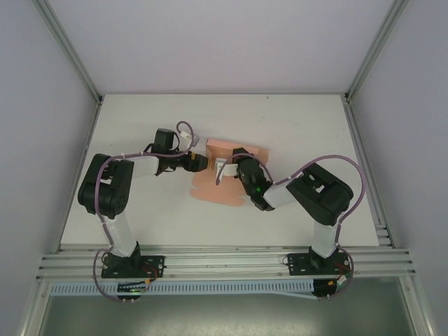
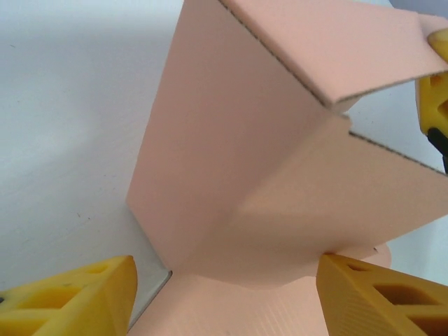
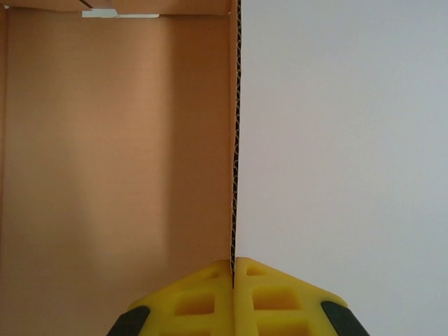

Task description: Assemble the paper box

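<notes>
Top external view: the paper box (image 1: 217,185) lies on the white table (image 1: 294,140) about midway between my two arms, a salmon-pink card sheet partly folded up, with flat flaps spread toward the near side. My left gripper (image 1: 201,163) comes at it from the left and my right gripper (image 1: 236,155) sits over its far part.

From the right wrist I look down along one standing wall of the paper box (image 3: 119,175). The wall's corrugated edge runs straight up the middle of the view, and my right gripper (image 3: 234,262) is clenched on it, both yellow fingers (image 3: 196,301) pressed flat against the card from either side. Left of that wall is the inside of the half-made box: a plain pink floor panel, closed at the far end by another raised wall. A small white strip shows at that far wall; I cannot tell whether it is a slot. Right of the wall is bare table (image 3: 350,140).

From the left wrist, my left gripper (image 2: 227,262) is released, its fingers (image 2: 70,301) standing wide apart at the bottom corners. Between and beyond them a tall flap of the paper box (image 2: 231,175) stands upright, meeting a second panel at a fold, with another flap leaning over the top. The right-hand finger touches the lower panel's edge. A yellow finger (image 2: 434,91) of the right gripper shows at the right edge, against the top flap. The table (image 2: 63,105) lies to the left.
</notes>
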{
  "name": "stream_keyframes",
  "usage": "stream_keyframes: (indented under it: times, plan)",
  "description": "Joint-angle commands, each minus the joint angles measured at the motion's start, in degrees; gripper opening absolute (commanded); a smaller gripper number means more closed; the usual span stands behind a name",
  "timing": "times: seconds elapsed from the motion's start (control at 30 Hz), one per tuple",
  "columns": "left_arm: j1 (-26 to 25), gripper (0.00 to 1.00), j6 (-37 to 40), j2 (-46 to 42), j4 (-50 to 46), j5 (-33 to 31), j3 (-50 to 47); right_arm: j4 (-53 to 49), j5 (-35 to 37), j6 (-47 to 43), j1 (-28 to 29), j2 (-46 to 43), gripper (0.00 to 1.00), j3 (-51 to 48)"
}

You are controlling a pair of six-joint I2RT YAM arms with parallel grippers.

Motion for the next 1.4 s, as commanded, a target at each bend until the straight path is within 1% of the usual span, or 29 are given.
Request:
stream_keyframes:
  times: [0.0, 0.13, 0.17, 0.23, 0.27, 0.4, 0.43, 0.5, 0.57, 0.67, 0.77, 0.83, 0.93, 1.0, 1.07, 1.13, 1.17, 1.23, 1.27, 1.3, 1.33, 1.37]
  plan:
    - [0.1, 0.67, 2.2, -0.2, 3.9, -2.7, 2.4, -0.6, -0.6, 0.5, 1.4, -2.1, 0.0, -1.5]
    - [0.0, 0.67, 2.1, 3.4, -0.6, -3.7, 6.8, -3.7, -1.2, 2.2, 1.7, -3.1, 0.0, -1.4]
    - [0.0, 0.69, 2.1, 3.8, -0.5, -3.7, 6.8, -4.6, -1.4, 2.7, 1.8, -3.4, 0.0, -1.4]
    - [0.0, 0.73, 2.1, 4.1, 2.2, -1.8, 6.6, -5.7, -1.6, 3.2, 1.9, -3.4, 0.0, -1.5]
    - [-0.1, 0.73, 2.7, 4.4, 2.9, -0.6, 6.6, -5.9, -1.6, 3.4, 2.0, -3.5, 0.0, -1.6]
    - [-1.4, 0.73, 5.2, 6.8, -0.9, -2.6, 10.6, -7.3, -2.7, 5.0, 2.0, -3.6, 0.0, -1.6]
    - [-1.7, 0.73, 6.2, 7.5, -1.7, -2.3, 11.5, -8.5, -3.3, 5.9, 2.0, -3.8, 0.0, -1.6]
    - [-1.9, 0.73, 7.7, 8.2, -0.7, 2.0, 11.7, -11.2, -4.7, 7.8, 1.9, -4.4, 0.0, -1.4]
    - [-1.8, 0.74, 9.4, 8.0, 2.1, 4.5, 10.5, -14.1, -5.1, 9.0, 1.9, -4.8, 0.0, -0.9]
    - [-1.8, 0.72, 10.4, 8.2, 2.2, 4.7, 11.1, -14.7, -5.4, 9.6, 1.8, -4.6, 0.0, -0.9]
    - [-1.8, 0.73, 9.8, 9.0, 5.3, 7.1, 11.0, -16.4, -5.7, 10.3, 1.8, -4.4, 0.0, -0.2]
    - [-2.0, 0.71, 9.7, 10.3, 4.0, 8.7, 12.8, -17.0, -6.2, 10.8, 1.9, -4.3, 0.0, 0.0]
    - [-2.5, 0.62, 9.3, 11.8, 1.9, 6.4, 14.8, -17.7, -6.3, 11.5, 1.7, -4.2, 0.0, 0.3]
    - [-2.5, 0.49, 8.5, 12.5, 1.8, 5.4, 15.3, -19.2, -6.3, 12.1, 1.9, -4.3, 0.0, 0.5]
    - [-2.6, 0.44, 6.9, 12.4, 4.2, 4.2, 14.3, -19.6, -6.4, 12.7, 1.9, -4.5, 0.0, 0.5]
    - [-3.0, 0.35, 4.8, 12.3, 6.2, 1.9, 13.4, -19.9, -6.5, 13.5, 1.9, -4.6, 0.0, 0.6]
    - [-3.5, 0.28, 3.5, 12.0, 7.3, -1.0, 12.8, -20.1, -6.5, 13.9, 2.0, -4.7, 0.0, 0.7]
    - [-4.6, 0.25, 3.4, 11.3, 8.7, -5.8, 11.5, -20.4, -6.8, 14.8, 2.1, -5.2, 0.0, 0.5]
    - [-5.2, 0.21, 2.7, 11.0, 9.1, -9.1, 11.1, -20.6, -6.6, 15.2, 2.1, -5.4, 0.0, 0.5]
    - [-5.7, 0.19, 2.9, 10.7, 8.9, -11.1, 11.1, -21.0, -6.8, 15.7, 2.1, -5.5, 0.0, 0.4]
    - [-6.5, 0.13, 2.7, 10.9, 8.2, -13.5, 11.1, -21.3, -6.7, 16.2, 2.2, -5.7, 0.0, 0.4]
    - [-7.3, 0.03, 2.0, 10.8, 6.6, -16.9, 11.8, -21.4, -6.6, 16.6, 2.3, -5.8, 0.0, 0.5]
